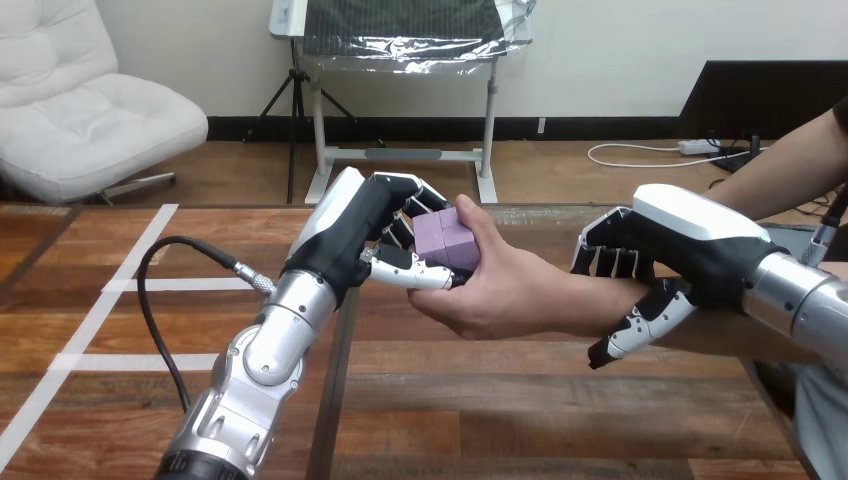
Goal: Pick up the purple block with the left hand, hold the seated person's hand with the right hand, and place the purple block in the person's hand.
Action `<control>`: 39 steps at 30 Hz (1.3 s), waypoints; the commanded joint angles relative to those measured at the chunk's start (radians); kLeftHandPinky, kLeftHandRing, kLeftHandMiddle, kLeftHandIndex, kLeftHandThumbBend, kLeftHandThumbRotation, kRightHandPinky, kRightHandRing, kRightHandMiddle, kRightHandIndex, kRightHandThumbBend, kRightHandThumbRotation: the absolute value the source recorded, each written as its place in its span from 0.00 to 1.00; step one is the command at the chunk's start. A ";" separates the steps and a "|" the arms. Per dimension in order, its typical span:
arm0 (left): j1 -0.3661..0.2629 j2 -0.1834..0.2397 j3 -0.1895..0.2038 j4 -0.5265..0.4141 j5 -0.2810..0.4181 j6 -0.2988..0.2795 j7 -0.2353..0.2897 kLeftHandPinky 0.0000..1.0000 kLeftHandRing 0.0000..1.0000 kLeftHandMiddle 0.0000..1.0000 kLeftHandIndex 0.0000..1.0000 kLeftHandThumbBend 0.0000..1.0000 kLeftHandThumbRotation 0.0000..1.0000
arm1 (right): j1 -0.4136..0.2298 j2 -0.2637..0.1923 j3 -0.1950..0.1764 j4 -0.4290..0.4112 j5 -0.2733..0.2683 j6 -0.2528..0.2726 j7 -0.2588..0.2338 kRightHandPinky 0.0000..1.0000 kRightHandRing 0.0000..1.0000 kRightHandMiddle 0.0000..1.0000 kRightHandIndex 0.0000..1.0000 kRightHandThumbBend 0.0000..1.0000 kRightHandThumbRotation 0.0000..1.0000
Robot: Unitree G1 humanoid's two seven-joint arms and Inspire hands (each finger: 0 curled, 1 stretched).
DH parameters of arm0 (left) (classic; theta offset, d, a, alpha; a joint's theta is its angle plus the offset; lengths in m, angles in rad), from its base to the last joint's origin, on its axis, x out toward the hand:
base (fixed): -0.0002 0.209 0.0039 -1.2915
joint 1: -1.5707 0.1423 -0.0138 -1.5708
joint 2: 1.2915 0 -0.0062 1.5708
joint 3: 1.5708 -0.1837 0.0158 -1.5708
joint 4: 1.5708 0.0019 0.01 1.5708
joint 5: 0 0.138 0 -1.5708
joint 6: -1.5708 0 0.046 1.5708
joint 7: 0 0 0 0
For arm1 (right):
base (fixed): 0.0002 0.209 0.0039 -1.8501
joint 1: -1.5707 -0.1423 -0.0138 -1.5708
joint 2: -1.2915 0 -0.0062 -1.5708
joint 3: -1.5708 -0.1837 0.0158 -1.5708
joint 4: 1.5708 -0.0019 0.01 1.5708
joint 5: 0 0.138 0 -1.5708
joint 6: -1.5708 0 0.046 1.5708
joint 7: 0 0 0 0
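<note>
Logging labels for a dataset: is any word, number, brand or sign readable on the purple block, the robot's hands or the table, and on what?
No readable text anywhere.
The purple block, held by the left hand and the person's hand: plain faces.
The right hand, curled round the person's wrist: blank white shells.
The wooden table: only white tape lines, no letters.

The left hand point(362, 228) and right hand point(680, 245) are black with white shells. The left forearm point(262, 355) and right forearm point(805, 300) are silver metal.
</note>
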 commanded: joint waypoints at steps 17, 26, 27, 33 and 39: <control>-0.040 -0.021 -0.030 -0.008 0.001 -0.027 -0.020 0.26 0.33 0.40 0.46 0.63 0.00 | 0.031 0.020 -0.031 -0.004 0.012 -0.010 0.005 0.37 0.42 0.47 0.51 0.88 0.09; -0.025 -0.011 -0.030 -0.038 0.013 0.011 -0.026 0.31 0.40 0.46 0.51 0.58 0.05 | 0.034 0.020 -0.033 -0.002 0.011 -0.010 0.007 0.38 0.42 0.47 0.51 0.88 0.09; -0.022 -0.009 -0.029 -0.044 0.015 0.016 -0.028 0.32 0.41 0.47 0.52 0.58 0.07 | 0.034 0.021 -0.033 0.000 0.014 -0.011 0.009 0.38 0.42 0.47 0.51 0.88 0.09; -0.011 -0.003 -0.024 -0.063 0.008 0.037 -0.041 0.41 0.51 0.57 0.62 0.55 0.32 | 0.035 0.020 -0.034 0.004 0.015 -0.015 0.010 0.38 0.43 0.47 0.51 0.88 0.09; -0.005 -0.002 -0.012 -0.062 -0.005 0.033 -0.044 0.48 0.57 0.65 0.69 0.55 0.54 | 0.036 0.018 -0.035 0.007 0.014 -0.022 0.010 0.38 0.43 0.47 0.51 0.88 0.10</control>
